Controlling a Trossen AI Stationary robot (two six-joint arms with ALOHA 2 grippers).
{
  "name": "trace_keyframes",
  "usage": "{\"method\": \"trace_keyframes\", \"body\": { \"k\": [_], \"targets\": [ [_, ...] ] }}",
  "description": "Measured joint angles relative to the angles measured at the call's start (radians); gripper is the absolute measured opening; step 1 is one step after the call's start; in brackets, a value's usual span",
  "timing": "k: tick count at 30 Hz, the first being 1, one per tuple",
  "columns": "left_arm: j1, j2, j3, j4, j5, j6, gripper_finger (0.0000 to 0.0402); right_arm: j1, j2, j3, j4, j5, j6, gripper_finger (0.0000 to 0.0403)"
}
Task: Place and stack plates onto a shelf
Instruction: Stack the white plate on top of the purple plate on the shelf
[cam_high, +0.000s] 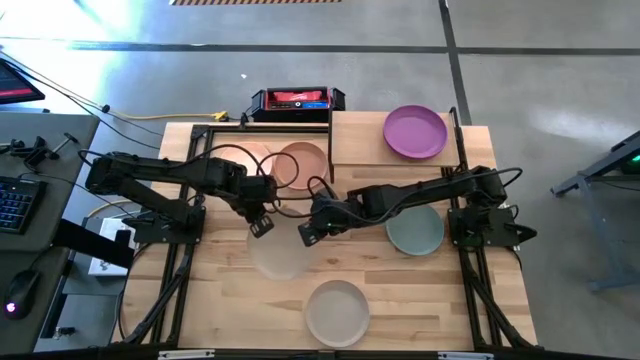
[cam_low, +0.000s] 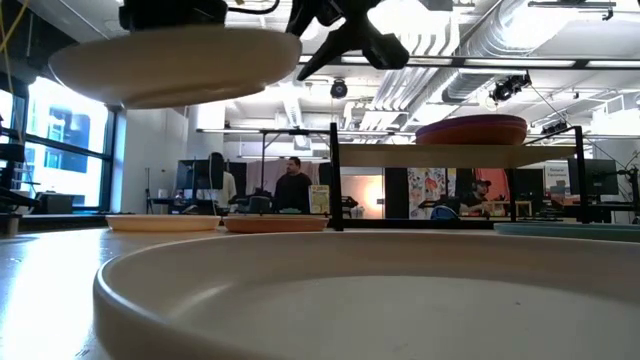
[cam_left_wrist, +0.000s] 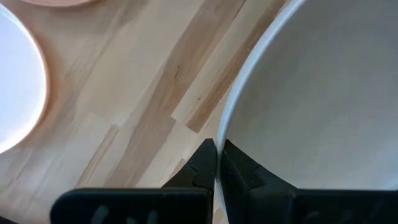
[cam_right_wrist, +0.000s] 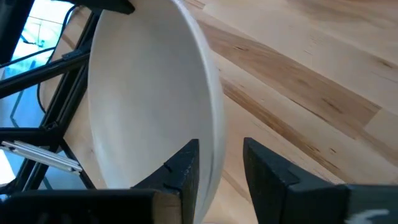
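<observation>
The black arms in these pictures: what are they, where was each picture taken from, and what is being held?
They are two robot arms at a wooden table, each ending in a two-finger gripper. One picture looks straight down, one looks level across the tabletop, two come from wrist cameras. The left gripper pinches the rim of an off-white plate, lifted off the table; the right gripper straddles its rim, fingers open. Peach plates, a green plate and a cream plate lie on the table; a purple plate sits on the small shelf.
</observation>
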Motion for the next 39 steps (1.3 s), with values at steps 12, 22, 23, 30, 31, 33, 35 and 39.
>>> {"method": "trace_keyframes", "body": {
  "k": [12,22,23,30,31,33,35,39],
  "targets": [
    [0.0,0.0,0.0,0.005,-0.022,0.012,0.0008,0.0,0.0,0.0,-0.018,0.003,0.018,0.0011],
    [0.0,0.0,0.0,0.004,-0.021,0.007,0.0029,0.0,0.001,0.0,-0.027,0.014,0.024,0.0002],
    [0.0,0.0,0.0,0.004,-0.021,0.007,0.0032,0.0,0.001,0.0,-0.029,0.015,0.024,0.0002],
    [0.0,0.0,0.0,0.004,0.011,0.006,0.0067,0.0,0.001,0.0,-0.031,0.014,0.024,0.0],
    [0.0,0.0,0.0,0.005,0.011,0.004,0.0073,0.0,0.001,0.0,-0.031,0.014,0.024,0.0],
    [0.0,0.0,0.0,0.005,0.011,0.004,0.0085,0.0,0.001,0.0,-0.031,0.014,0.024,0.0],
    [0.0,0.0,0.0,0.009,0.011,0.005,0.0095,0.0,0.001,0.0,-0.038,0.014,0.024,0.0],
    [0.0,-0.008,0.0,0.037,0.013,0.006,0.0105,0.0,0.001,0.0,-0.066,0.01,0.026,0.0]
  ]
}}
